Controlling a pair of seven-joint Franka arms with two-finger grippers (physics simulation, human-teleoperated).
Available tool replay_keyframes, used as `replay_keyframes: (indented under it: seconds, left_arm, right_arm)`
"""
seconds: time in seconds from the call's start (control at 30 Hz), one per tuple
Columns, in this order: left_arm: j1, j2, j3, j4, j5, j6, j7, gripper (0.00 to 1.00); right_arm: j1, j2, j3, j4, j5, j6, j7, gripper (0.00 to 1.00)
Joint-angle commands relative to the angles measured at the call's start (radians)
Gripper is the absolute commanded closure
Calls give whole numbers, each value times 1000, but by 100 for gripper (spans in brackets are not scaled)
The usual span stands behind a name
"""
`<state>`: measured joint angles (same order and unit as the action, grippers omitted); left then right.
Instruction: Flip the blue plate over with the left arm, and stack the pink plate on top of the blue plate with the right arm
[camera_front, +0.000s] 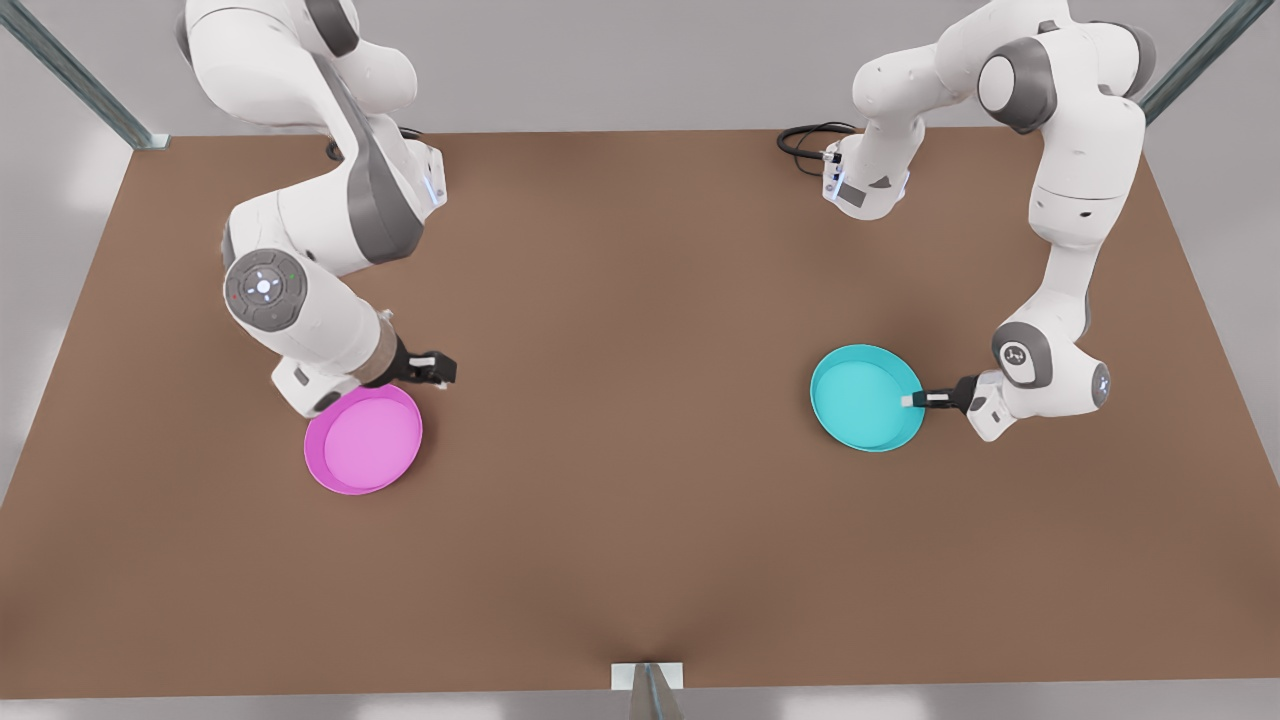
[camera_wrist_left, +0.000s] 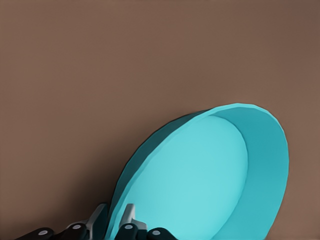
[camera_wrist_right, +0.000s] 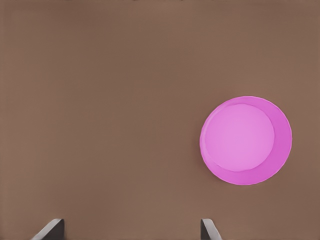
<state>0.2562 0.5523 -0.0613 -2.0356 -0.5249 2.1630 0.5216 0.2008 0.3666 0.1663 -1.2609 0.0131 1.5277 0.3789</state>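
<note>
The blue plate (camera_front: 862, 396) lies open side up toward the front view's right. My left gripper (camera_front: 914, 400) reaches in from that side and is shut on the rim nearest it. In the left wrist view the blue plate (camera_wrist_left: 210, 175) has its rim pinched between the left gripper's (camera_wrist_left: 116, 222) two fingers. The pink plate (camera_front: 364, 439) rests flat and open side up toward the front view's left. My right gripper (camera_front: 440, 368) hovers just behind the pink plate's far edge, apart from it. The right wrist view looks down on the pink plate (camera_wrist_right: 245, 140), off to one side of the open right gripper (camera_wrist_right: 131, 231).
Both plates sit on a brown table (camera_front: 640, 520). A black cable (camera_front: 808, 140) is coiled at its back edge, and a small metal bracket (camera_front: 647, 677) stands at the middle of the front edge. A wide stretch of bare table separates the plates.
</note>
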Motion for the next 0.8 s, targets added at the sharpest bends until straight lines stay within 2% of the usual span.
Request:
replay_keyframes:
  seconds: [0.0,0.77]
  left_arm:
    - [0,0,0,0,2,0,0,66]
    - [2,-14,6,12,6,-54,2,77]
  right_arm:
    - [-3,0,-1,0,1,0,-3,0]
    - [0,2,1,2,-1,3,3,0]
